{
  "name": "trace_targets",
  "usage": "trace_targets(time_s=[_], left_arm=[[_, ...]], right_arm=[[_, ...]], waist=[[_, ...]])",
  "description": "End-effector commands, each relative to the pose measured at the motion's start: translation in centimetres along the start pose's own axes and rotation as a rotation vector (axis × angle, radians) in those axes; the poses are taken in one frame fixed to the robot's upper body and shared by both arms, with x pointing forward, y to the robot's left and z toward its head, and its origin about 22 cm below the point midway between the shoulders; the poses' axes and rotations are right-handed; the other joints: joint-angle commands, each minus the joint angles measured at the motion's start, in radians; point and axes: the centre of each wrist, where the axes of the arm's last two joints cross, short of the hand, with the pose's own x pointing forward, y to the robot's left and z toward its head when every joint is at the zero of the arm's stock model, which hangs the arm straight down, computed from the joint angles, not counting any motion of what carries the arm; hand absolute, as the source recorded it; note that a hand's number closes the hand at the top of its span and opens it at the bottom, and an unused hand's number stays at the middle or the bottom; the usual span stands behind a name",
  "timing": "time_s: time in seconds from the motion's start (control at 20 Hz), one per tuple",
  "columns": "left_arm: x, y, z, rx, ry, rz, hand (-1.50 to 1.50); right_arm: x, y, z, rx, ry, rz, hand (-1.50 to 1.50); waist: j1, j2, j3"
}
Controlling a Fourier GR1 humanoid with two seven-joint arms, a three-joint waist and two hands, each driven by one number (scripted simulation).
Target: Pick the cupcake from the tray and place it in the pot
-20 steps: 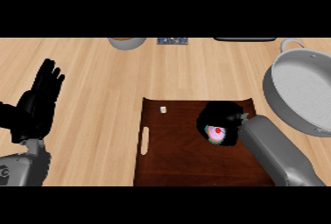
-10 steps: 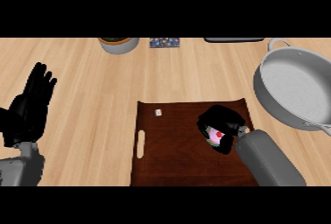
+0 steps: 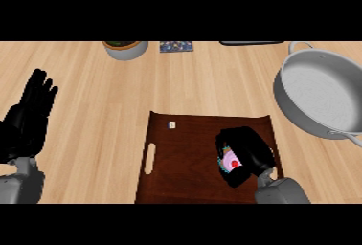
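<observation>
**Right hand wrapped round the cupcake over the tray**

Here is the right hand [image 3: 246, 154], fingers curled tight round the cupcake [image 3: 230, 163]. Only a sliver of pink and white frosting with a red spot peeks out on the hand's 9 o'clock side. Hand and cupcake sit over the right half of the dark brown tray [image 3: 185, 184], near its right edge. Whether the cupcake touches the tray's surface, I cannot tell.

Out at 9 o'clock from the hand, a slot [image 3: 150, 159] runs along the tray's left side, and at 10 o'clock a small white piece [image 3: 172, 125] lies near the tray's far left corner.

Up at 1 o'clock, close beside the tray's far right corner, stands the grey pot [image 3: 288, 103], mouth open to us, nothing showing inside.

Far over at 9 o'clock, the left hand [image 3: 27, 122] rests open, fingers straight and pointing up, at the view's left edge.

Along the wooden counter [image 3: 198, 81], at 11 o'clock, a grey bowl [image 3: 127, 51] with something green and brown in it. Just right of it is a patterned square [image 3: 176, 46], and at 12 o'clock a dark flat object [image 3: 252, 43].
</observation>
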Motion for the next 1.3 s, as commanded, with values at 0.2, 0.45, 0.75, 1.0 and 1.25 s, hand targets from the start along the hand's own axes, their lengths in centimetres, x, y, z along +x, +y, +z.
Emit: trace_targets(time_s=[0.2,0.45,0.75,1.0,1.25], left_arm=[[0.3,-0.5,0.6,-0.009,-0.013,0.008,0.00],[-0.3,-0.5,0.0,-0.054,0.002,0.017,0.00],[1.2,-1.2,-1.3,-0.048,-0.027,0.007,0.00],[0.9,-2.7,0.0,-0.062,-0.040,0.003,0.00],[0.8,-2.9,-0.3,-0.063,-0.035,0.019,0.00]], right_arm=[[3.0,-7.2,6.2,-0.562,0.106,-0.117,1.50],[3.1,-10.6,10.7,-0.759,0.177,-0.134,1.50],[1.9,-15.2,13.2,-0.818,0.247,-0.155,1.50],[-3.0,-18.1,12.9,-0.840,0.261,-0.242,1.50],[-8.6,-19.3,10.0,-0.826,0.303,-0.297,1.50]], waist=[[0.022,0.010,0.003],[0.043,0.020,0.003],[0.057,0.024,0.003],[0.062,0.024,0.003],[0.068,0.026,0.004]])
